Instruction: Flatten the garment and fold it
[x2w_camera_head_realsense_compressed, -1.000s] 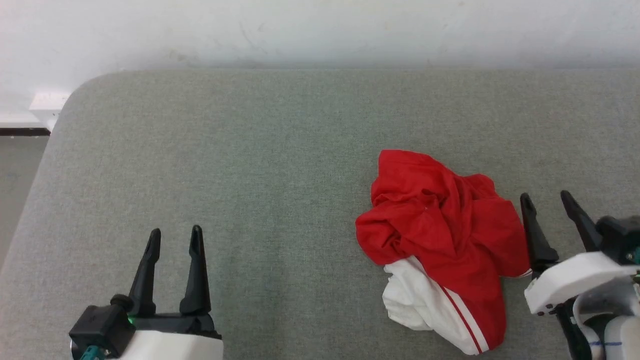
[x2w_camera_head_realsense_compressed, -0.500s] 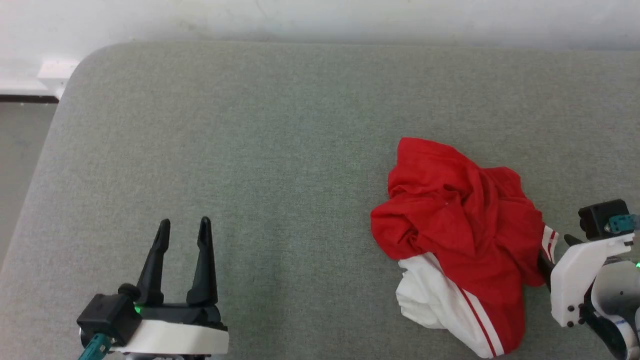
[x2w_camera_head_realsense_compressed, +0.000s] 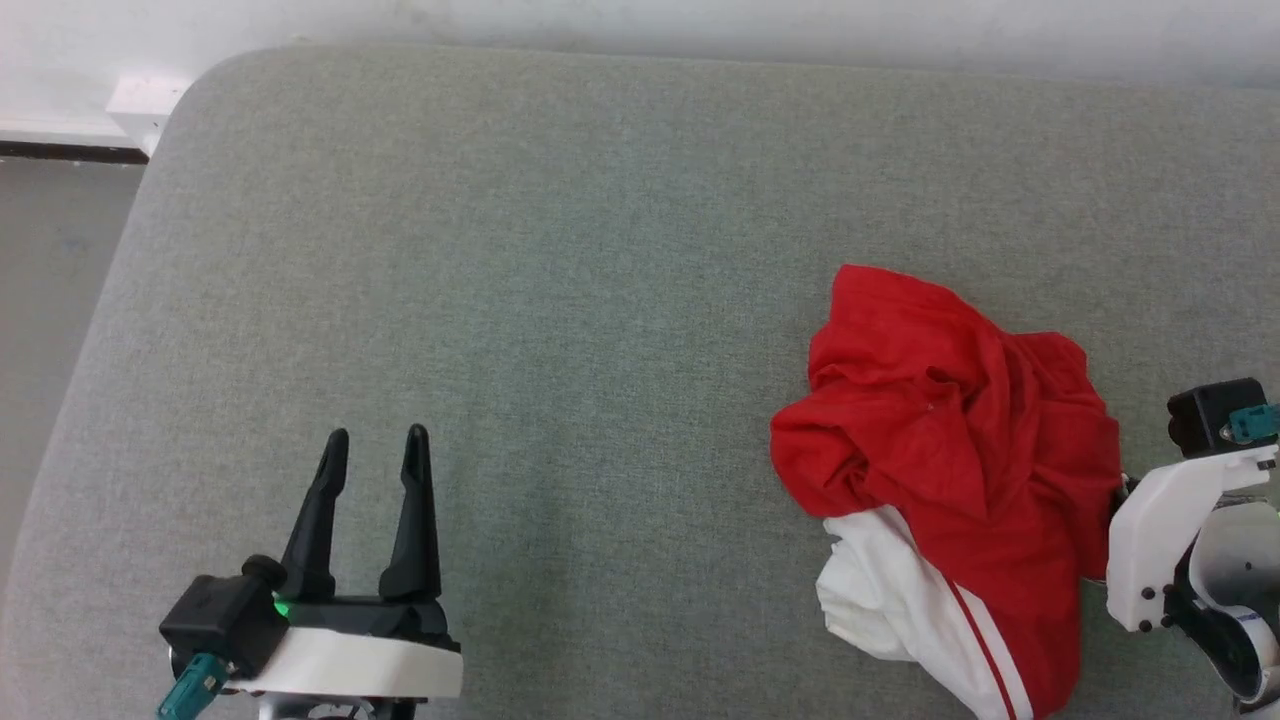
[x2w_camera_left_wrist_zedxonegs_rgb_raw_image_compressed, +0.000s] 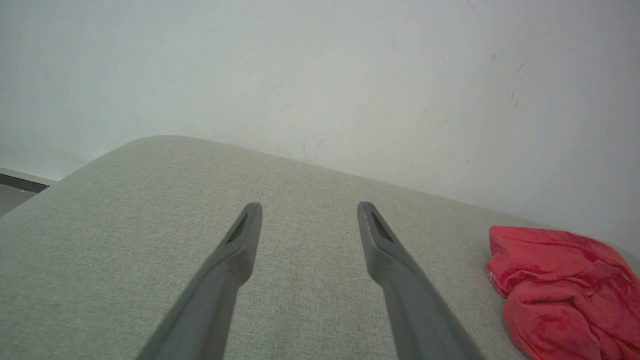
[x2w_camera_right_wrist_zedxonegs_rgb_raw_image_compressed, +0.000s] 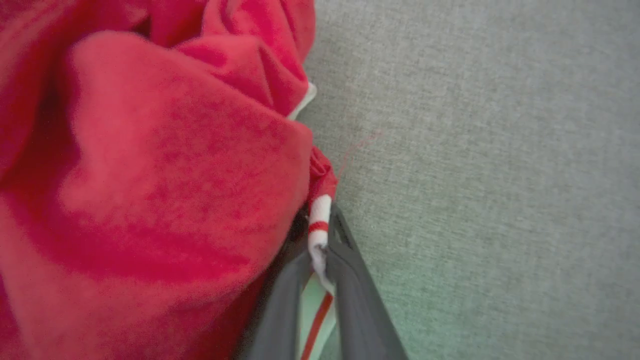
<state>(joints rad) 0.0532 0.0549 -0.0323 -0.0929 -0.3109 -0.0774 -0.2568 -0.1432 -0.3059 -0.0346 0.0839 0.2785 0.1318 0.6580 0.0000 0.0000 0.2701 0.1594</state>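
Crumpled on the right half of the grey padded surface (x2w_camera_head_realsense_compressed: 560, 250), the red jersey (x2w_camera_head_realsense_compressed: 950, 450) is pinched by its striped trim (x2w_camera_right_wrist_zedxonegs_rgb_raw_image_compressed: 318, 212) in the right tool (x2w_camera_right_wrist_zedxonegs_rgb_raw_image_compressed: 321, 245) — seemingly a hold for spreading it flat — while the left tool (x2w_camera_head_realsense_compressed: 377, 432) hovers, fingers apart, over the surface's bare left half.

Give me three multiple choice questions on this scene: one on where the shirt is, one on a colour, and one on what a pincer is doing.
1. Where on the grey cushion does the garment lie, in the head view? A) right side B) left side C) middle
2. What colour is the trim in the right pincer? A) black B) blue C) white with a red stripe
3. How is the left pincer? A) shut on the garment B) open, holding nothing C) shut on nothing

1 A, the crumpled heap sits right of centre. 2 C, the right wrist view shows striped white trim pinched in it. 3 B, it gapes over bare cushion, away from the garment.
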